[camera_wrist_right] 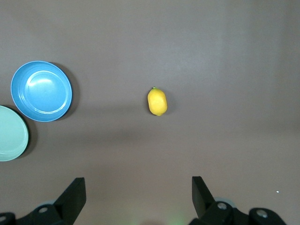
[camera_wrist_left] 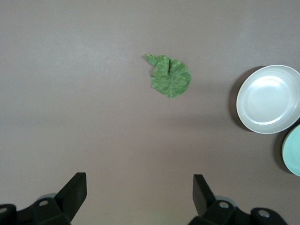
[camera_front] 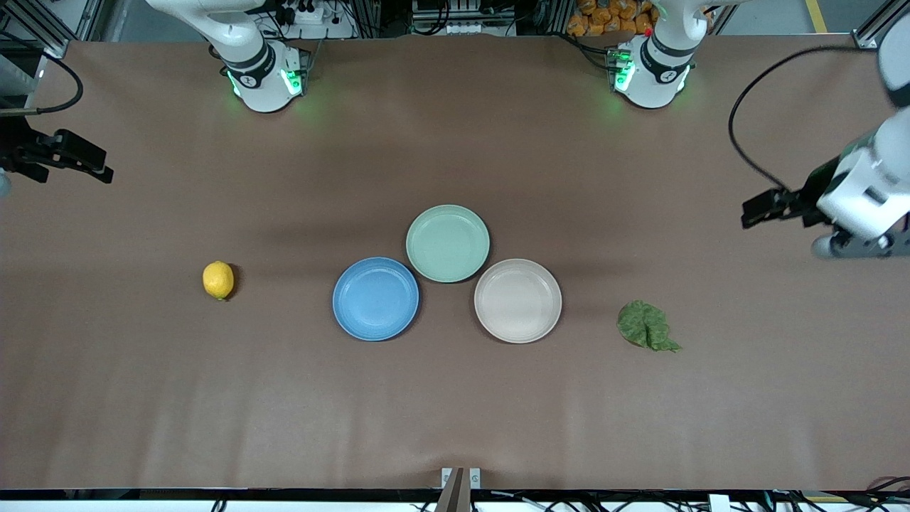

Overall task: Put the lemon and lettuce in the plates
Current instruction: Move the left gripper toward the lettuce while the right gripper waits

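The wrinkly green lettuce leaf (camera_front: 645, 326) lies nearest the front camera, toward the left arm's end. The glossy blue plate (camera_front: 375, 299) and beige-cream plate (camera_front: 517, 300) sit close to the mint-green plate (camera_front: 447, 243), and the lemon lies apart. No writing shows. The left gripper (camera_wrist_left: 139, 191) and right gripper (camera_wrist_right: 138, 190) hang above the table, jaws wide and empty.

A high front camera faces me across the table. My wrist cameras look straight down from high up. Both share the mint-green plate (camera_wrist_left: 293, 150).
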Tool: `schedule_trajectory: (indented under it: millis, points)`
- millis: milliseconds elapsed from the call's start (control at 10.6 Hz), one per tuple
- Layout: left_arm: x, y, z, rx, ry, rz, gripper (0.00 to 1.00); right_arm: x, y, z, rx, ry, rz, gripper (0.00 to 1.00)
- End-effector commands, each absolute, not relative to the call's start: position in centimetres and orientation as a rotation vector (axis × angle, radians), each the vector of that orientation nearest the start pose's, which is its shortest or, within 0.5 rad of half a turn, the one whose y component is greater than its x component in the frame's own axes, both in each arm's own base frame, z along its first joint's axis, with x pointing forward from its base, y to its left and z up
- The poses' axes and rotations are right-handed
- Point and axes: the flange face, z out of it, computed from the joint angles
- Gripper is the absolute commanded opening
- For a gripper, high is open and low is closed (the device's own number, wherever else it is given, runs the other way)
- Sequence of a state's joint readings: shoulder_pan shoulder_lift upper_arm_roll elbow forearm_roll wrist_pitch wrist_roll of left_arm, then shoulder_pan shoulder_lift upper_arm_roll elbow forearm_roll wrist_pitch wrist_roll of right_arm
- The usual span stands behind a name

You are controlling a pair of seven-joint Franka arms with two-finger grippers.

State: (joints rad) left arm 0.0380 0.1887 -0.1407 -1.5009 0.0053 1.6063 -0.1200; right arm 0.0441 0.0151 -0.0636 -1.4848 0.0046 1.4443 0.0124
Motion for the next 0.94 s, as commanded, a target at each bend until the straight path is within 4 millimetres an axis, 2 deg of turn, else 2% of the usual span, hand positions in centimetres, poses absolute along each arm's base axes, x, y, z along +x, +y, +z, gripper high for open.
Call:
schedule_trajectory:
  millis: [0, 188, 282, 470, 564, 658, 847]
  points:
    - [63.1, -5.5, 50.7, -3.171, -0.014, 0.16, 1.0, 54.9, -1.5, 64.9, -3.139, 0.072, 0.091, 1.0]
    - [64.6, -5.9, 46.8, -3.177, -0.017, 0.158, 1.0, 54.9, -1.7, 64.8, -3.142, 0.082, 0.094, 1.0]
    - [65.3, -5.8, 45.1, -3.178, -0.042, 0.159, 1.0, 55.1, -1.9, 64.0, -3.146, 0.09, 0.125, 1.0]
    - [65.9, -6.5, 43.3, -3.179, -0.094, 0.159, 1.0, 55.3, -1.9, 63.5, -3.145, 0.093, 0.14, 1.0]
    - [66.3, -6.6, 42.2, -3.18, -0.112, 0.162, 1.0, 56.0, -1.8, 62.3, -3.145, 0.093, 0.173, 1.0]
    - [66.7, -6.8, 41.0, -3.184, -0.112, 0.16, 1.0, 56.1, -1.9, 62.0, -3.145, 0.095, 0.179, 1.0]
    - [67.6, -7.3, 38.3, -3.189, -0.167, 0.147, 1.0, 57.7, -3.3, 59.0, -3.127, 0.127, 0.252, 1.0]
